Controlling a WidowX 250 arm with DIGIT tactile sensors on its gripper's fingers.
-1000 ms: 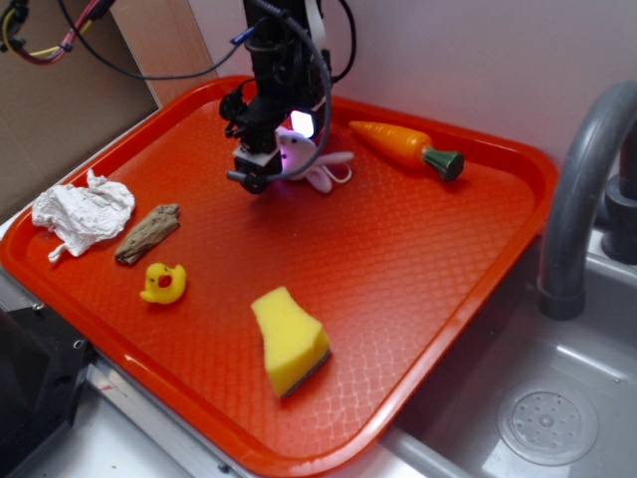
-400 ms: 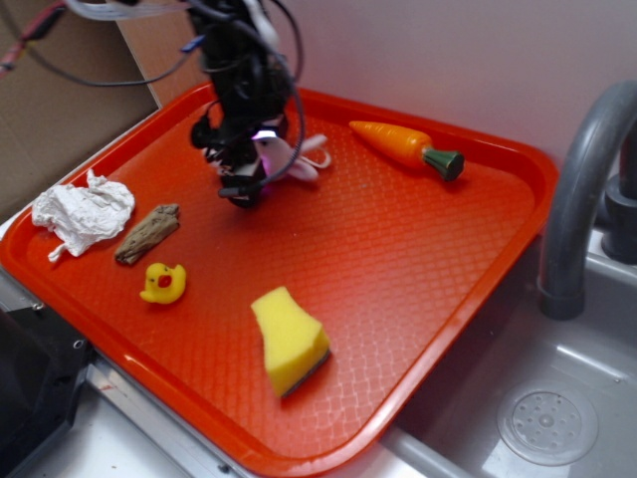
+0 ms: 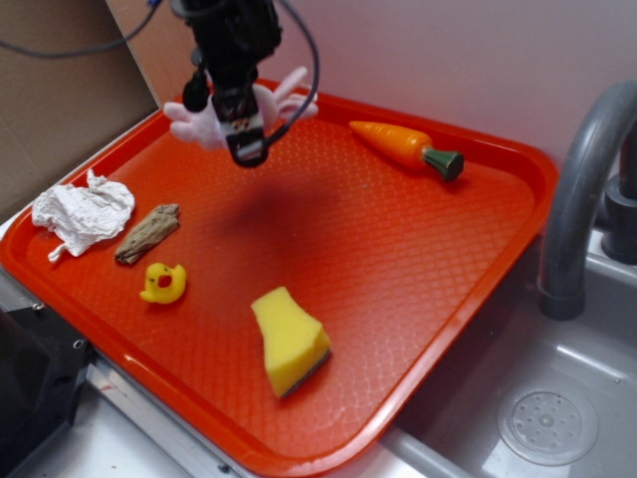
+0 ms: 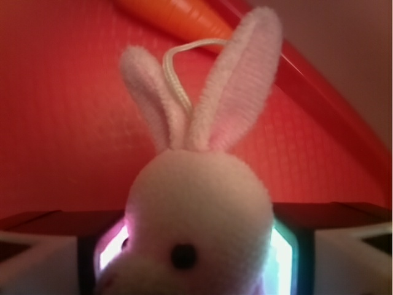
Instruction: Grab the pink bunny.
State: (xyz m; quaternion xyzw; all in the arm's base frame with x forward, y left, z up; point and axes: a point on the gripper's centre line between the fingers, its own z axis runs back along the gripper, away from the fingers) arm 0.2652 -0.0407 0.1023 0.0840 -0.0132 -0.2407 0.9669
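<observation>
Above the tray's (image 3: 518,169) far left, the pincer (image 3: 237,118) grips the bunny (image 3: 199,121) aloft; the grab looks done, needing only a steady hold.

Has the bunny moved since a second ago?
Yes. The bunny, shut in the gripper, has risen off the tray and shifted left, farther from the carrot.

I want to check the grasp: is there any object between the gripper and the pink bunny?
Nothing visible does. The gripper is shut on the pink bunny, holding it above the orange tray; the wrist view shows the bunny between the fingers.
</observation>
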